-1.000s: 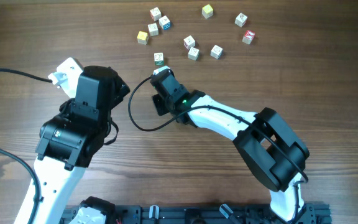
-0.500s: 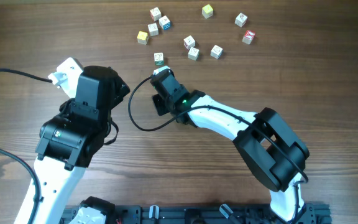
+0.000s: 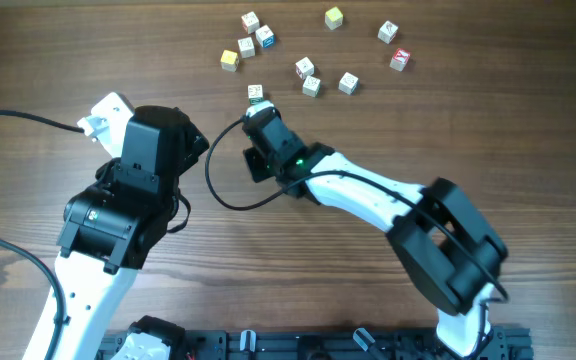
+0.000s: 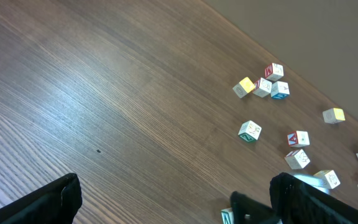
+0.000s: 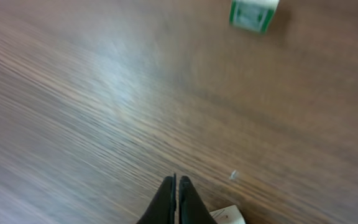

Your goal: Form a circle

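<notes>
No circle is formed yet: the small wooden letter cubes (image 3: 304, 67) lie scattered at the far middle of the brown wood-grain desk (image 3: 488, 120). The right end effector (image 5: 176, 186), its fingers pressed together and gripping nothing, is rising from a white wooden cube (image 3: 255, 93) beside its tip. The next move should lift the right end effector away toward the two white cubes (image 3: 311, 86), leaving that cube where it is. The left end effector (image 4: 176, 205) hangs wide open at the left. The cube lettering is too small to read.
</notes>
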You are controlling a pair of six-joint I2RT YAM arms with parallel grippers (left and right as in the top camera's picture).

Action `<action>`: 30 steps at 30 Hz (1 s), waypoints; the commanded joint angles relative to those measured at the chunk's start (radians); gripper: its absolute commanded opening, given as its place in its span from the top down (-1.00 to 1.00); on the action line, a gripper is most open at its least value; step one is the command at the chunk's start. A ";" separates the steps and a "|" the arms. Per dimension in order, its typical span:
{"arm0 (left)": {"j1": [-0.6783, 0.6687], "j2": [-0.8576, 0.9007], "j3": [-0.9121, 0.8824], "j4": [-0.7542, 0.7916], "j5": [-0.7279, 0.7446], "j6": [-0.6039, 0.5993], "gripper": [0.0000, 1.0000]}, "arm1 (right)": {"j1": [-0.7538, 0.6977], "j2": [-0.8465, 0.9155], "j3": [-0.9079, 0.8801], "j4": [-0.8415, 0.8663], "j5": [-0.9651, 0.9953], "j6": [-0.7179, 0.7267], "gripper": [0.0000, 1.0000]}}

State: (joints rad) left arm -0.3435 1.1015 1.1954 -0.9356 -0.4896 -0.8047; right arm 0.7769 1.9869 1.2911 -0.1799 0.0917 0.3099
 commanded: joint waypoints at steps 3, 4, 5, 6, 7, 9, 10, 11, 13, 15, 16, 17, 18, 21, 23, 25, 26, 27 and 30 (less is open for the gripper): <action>0.008 0.005 0.011 0.002 -0.017 0.016 -1.00 | -0.006 -0.230 0.020 -0.007 0.021 0.003 0.62; 0.008 0.005 0.011 0.002 -0.017 0.016 -1.00 | -0.006 -0.273 0.020 -0.021 0.026 0.003 0.55; 0.008 0.005 0.011 0.002 -0.017 0.016 -1.00 | -0.006 -0.315 0.020 -0.046 0.045 0.004 0.50; 0.008 0.005 0.011 0.002 -0.017 0.016 -1.00 | -0.006 -0.359 0.020 -0.084 0.084 0.004 0.46; 0.008 0.005 0.011 0.002 -0.017 0.016 -1.00 | -0.006 -0.383 0.020 -0.108 0.111 0.004 0.42; 0.008 0.005 0.011 0.002 -0.017 0.016 -1.00 | -0.006 -0.421 0.020 -0.148 0.168 0.004 0.33; 0.008 0.005 0.011 0.002 -0.017 0.016 -1.00 | -0.006 -0.440 0.020 -0.169 0.205 0.005 0.26; 0.008 0.005 0.011 0.002 -0.017 0.016 -1.00 | -0.006 -0.453 0.020 -0.187 0.234 0.005 0.22; 0.008 0.005 0.011 0.002 -0.017 0.016 -1.00 | -0.006 -0.462 0.020 -0.211 0.261 0.007 0.14; 0.008 0.005 0.011 0.002 -0.017 0.016 -1.00 | -0.006 -0.461 0.020 -0.231 0.272 0.008 0.07; 0.008 0.005 0.011 0.002 -0.017 0.016 -1.00 | -0.012 -0.457 0.020 -0.241 0.275 0.009 0.02; 0.008 0.005 0.011 0.002 -0.017 0.016 -1.00 | -0.023 -0.457 0.020 -0.249 0.275 0.020 -0.08; 0.008 0.005 0.011 0.002 -0.017 0.016 -1.00 | -0.032 -0.457 0.019 -0.252 0.278 0.036 -0.18; 0.008 0.005 0.011 0.002 -0.017 0.016 -1.00 | -0.101 -0.454 0.019 -0.249 0.273 0.113 -0.50; 0.008 0.005 0.011 0.002 -0.017 0.016 -1.00 | -0.149 -0.443 0.020 -0.235 0.241 0.109 -0.60; 0.008 0.005 0.011 0.002 -0.017 0.016 -1.00 | -0.206 -0.423 0.020 -0.217 0.134 0.087 -0.70; 0.008 0.005 0.011 0.002 -0.017 0.016 -1.00 | -0.229 -0.413 0.020 -0.205 0.076 0.066 -0.76; 0.008 0.005 0.011 0.002 -0.017 0.016 -1.00 | -0.253 -0.400 0.020 -0.191 0.028 0.056 -0.79; 0.008 0.005 0.011 0.002 -0.017 0.016 -1.00 | -0.318 -0.336 0.019 -0.121 -0.070 0.054 -0.89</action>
State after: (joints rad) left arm -0.3435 1.1019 1.1954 -0.9356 -0.4900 -0.8047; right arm 0.5037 1.5795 1.2980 -0.3420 0.1734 0.3786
